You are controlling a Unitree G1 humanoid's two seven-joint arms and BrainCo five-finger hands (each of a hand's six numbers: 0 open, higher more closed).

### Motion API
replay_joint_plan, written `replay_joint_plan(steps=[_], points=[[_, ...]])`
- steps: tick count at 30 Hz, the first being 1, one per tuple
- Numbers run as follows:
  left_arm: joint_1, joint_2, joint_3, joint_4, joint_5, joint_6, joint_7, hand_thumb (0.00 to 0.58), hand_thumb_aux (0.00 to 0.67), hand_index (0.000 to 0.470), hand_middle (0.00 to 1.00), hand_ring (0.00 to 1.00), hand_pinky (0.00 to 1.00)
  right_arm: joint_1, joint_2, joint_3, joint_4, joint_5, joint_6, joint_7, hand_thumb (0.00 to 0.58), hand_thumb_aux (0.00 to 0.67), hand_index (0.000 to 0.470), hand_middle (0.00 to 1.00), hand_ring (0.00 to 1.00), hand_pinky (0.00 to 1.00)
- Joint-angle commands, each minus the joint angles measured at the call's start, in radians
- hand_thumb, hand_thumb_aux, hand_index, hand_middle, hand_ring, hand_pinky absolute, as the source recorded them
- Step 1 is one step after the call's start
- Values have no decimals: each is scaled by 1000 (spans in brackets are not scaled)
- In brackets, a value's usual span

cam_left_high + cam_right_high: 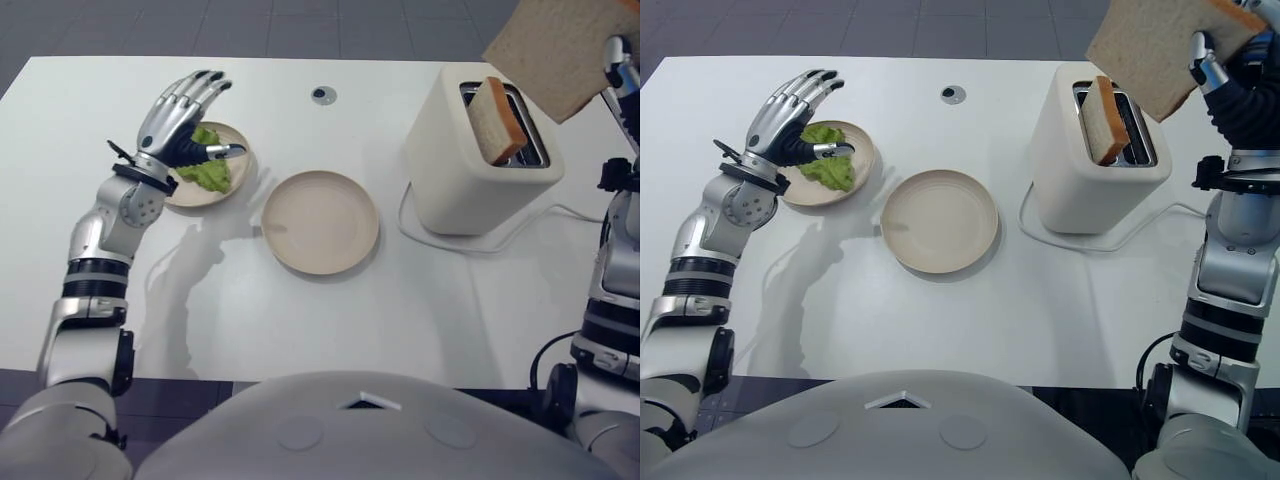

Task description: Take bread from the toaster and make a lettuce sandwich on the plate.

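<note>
A cream toaster [470,170] stands at the right of the white table with one bread slice [497,120] leaning out of its slot. My right hand [1230,50] is raised above and right of the toaster, shut on a second bread slice [1150,45] held in the air. An empty beige plate [320,220] lies at the table's middle. To its left a smaller dish [190,190] holds green lettuce [212,172]. My left hand [180,115] hovers over that dish with fingers spread open, holding nothing.
The toaster's white cord [500,245] loops on the table in front of the toaster and runs off to the right. A small round dark fitting [323,96] sits in the table top near the far edge.
</note>
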Motion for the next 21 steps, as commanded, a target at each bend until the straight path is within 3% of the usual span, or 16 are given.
replay_joint_plan(steps=[1, 6, 13, 16, 18, 19, 21], points=[[-32, 64, -96, 126, 119, 152, 32, 0, 0, 0, 0, 0, 0, 0, 54, 60, -103, 153, -17, 78, 580, 670, 470, 1000, 1000, 1000], [-69, 67, -208, 220, 138, 184, 38, 0, 0, 0, 0, 0, 0, 52, 130, 235, -147, 196, -36, 190, 580, 670, 470, 1000, 1000, 1000], [-133, 46, -336, 406, 139, 186, 104, 0, 0, 0, 0, 0, 0, 85, 209, 492, 34, 47, -35, 291, 580, 670, 470, 1000, 1000, 1000], [-153, 46, -371, 449, 130, 189, 124, 160, 100, 70, 0, 0, 0, 76, 231, 551, 156, -39, -49, 286, 580, 670, 470, 1000, 1000, 1000], [-163, 47, -390, 467, 125, 190, 131, 313, 215, 151, 0, 0, 0, 67, 240, 584, 233, -92, -62, 279, 580, 670, 470, 1000, 1000, 1000], [-167, 46, -398, 474, 122, 188, 133, 447, 349, 245, 0, 0, 0, 64, 242, 597, 260, -114, -67, 277, 580, 670, 470, 1000, 1000, 1000], [-170, 45, -419, 483, 111, 172, 133, 567, 570, 400, 0, 0, 0, 59, 233, 627, 305, -168, -69, 280, 580, 670, 470, 1000, 1000, 1000]])
